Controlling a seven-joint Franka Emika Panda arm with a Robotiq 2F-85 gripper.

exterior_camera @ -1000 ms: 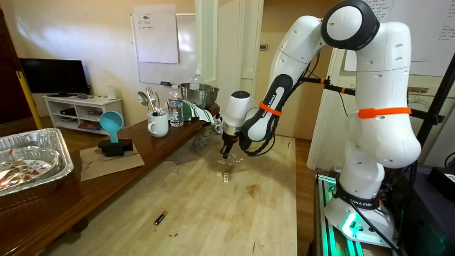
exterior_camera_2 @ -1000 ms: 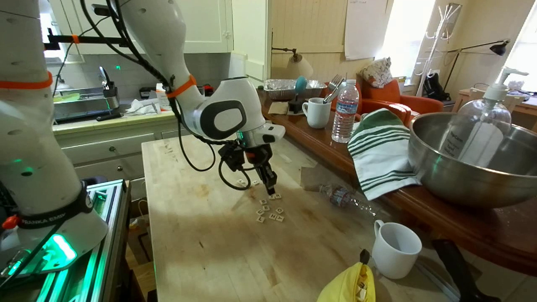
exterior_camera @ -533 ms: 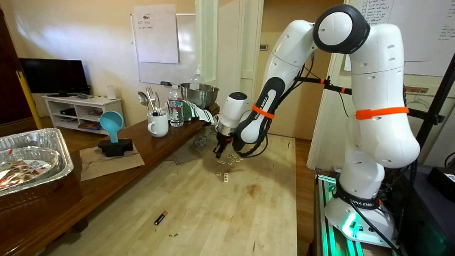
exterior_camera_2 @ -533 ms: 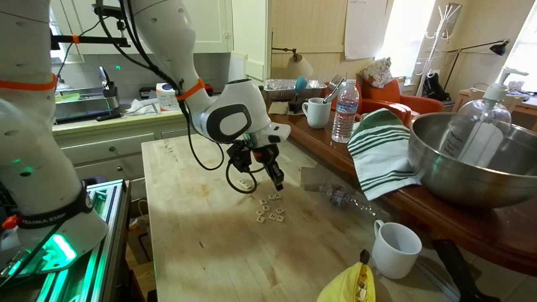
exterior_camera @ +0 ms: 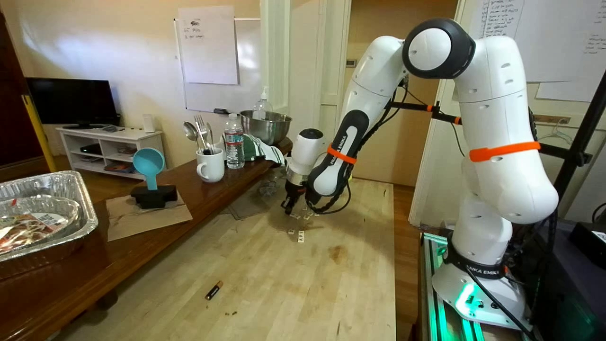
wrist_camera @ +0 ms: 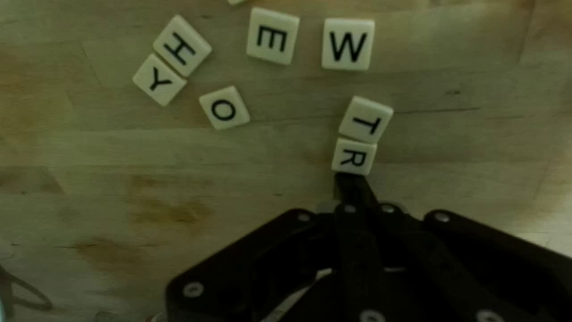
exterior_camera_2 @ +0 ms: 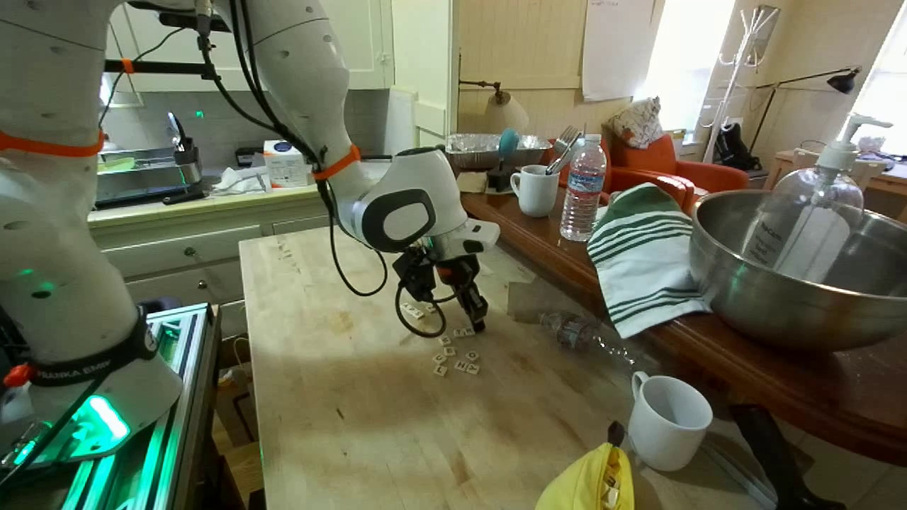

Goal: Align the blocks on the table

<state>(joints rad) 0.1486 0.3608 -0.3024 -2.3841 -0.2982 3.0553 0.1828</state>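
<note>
Reader: Where are the blocks (exterior_camera_2: 461, 365), and how does the gripper (wrist_camera: 353, 181) stand?

Author: They lie flat on the table (wrist_camera: 464, 179). The gripper is closed, holding nothing visible, its tip at the near edge of block R (wrist_camera: 354, 156) in the wrist view; contact cannot be confirmed. Block T (wrist_camera: 366, 119) sits just beyond, slightly turned; block O (wrist_camera: 224, 108) lies left, block W (wrist_camera: 348, 44) far.

Reader: How is the step best done?

Author: Presumably as a push: tip low, centred on the edge, slow and straight. An off-centre push would likely rotate the pair.

Reader: Materials?

Author: Blocks: cream squares, rounded corners, black letters. Table: pale, grained planks, brown in patches; easy sliding is probable.
</note>
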